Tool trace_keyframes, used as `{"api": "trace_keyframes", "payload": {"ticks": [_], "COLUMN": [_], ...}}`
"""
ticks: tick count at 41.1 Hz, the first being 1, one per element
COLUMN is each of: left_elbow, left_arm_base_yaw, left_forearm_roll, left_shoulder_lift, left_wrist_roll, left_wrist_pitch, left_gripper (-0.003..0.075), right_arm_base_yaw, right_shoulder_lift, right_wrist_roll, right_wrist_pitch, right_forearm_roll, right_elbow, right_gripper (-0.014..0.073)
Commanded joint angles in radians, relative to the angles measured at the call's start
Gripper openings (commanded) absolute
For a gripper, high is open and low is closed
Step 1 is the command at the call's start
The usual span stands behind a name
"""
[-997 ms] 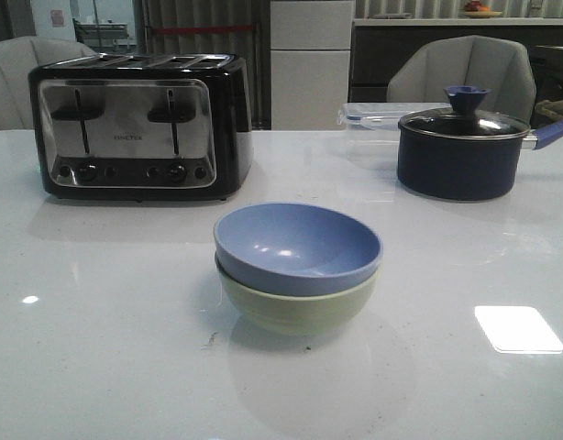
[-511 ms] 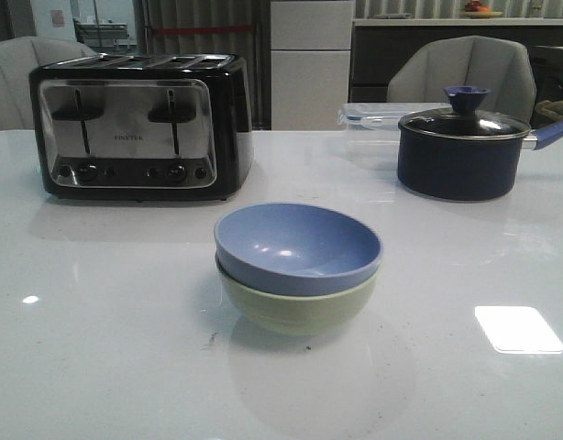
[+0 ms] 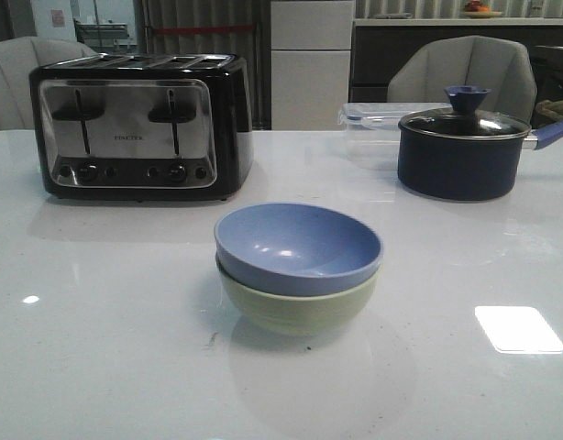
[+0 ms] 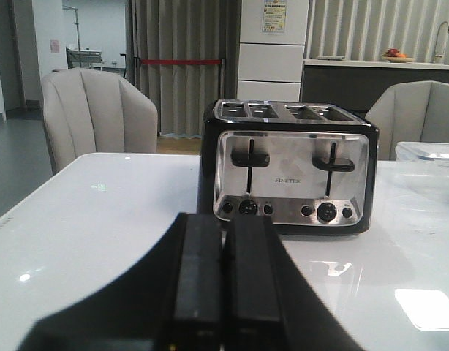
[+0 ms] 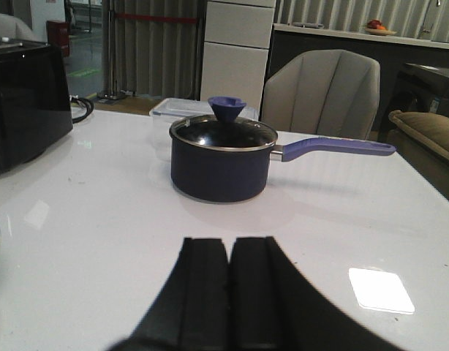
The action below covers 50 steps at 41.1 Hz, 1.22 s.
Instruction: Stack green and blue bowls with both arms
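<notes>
Dusty periwinkle blue plastic bowl (image 3: 298, 246) sits nested inside the pale sage green plastic bowl (image 3: 295, 307), mid-counter toward the near edge. I see my left gripper (image 4: 223, 281) pressed together, my right gripper (image 5: 229, 292) likewise, both holding nothing.

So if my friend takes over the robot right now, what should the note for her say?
Left gripper: shut, empty, facing the black and chrome toaster.
Right gripper: shut, empty, facing the dark navy lidded pot.
Dusty blue plastic bowl sits nested inside the pale green plastic bowl, mid-table, in front of the toaster.
Done: the stack.
Left: nothing obvious; neither arm touches the bowls.
</notes>
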<state>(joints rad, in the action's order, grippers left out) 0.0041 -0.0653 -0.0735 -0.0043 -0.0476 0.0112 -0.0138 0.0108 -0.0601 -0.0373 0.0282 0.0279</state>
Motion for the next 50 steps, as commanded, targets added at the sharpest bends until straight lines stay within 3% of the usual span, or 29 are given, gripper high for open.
{"api": "trace_keyframes", "payload": {"ticks": [1, 50], "left_elbow": [0.003, 0.003], "left_arm_base_yaw": [-0.008, -0.008], "left_forearm_roll": [-0.011, -0.011], "left_shoulder_lift": [-0.019, -0.019], "left_wrist_roll": [0.001, 0.001], "left_wrist_pitch": [-0.088, -0.088], "left_gripper": [0.0093, 0.0093], "right_arm_base_yaw": [0.005, 0.011], "right_shoulder_lift": [0.019, 0.019], "right_wrist_roll": [0.060, 0.060], "right_wrist_pitch": [0.120, 0.153], "right_forearm_roll": [-0.043, -0.011], "right_elbow": [-0.003, -0.003], "right_gripper": [0.0057, 0.0057]}}
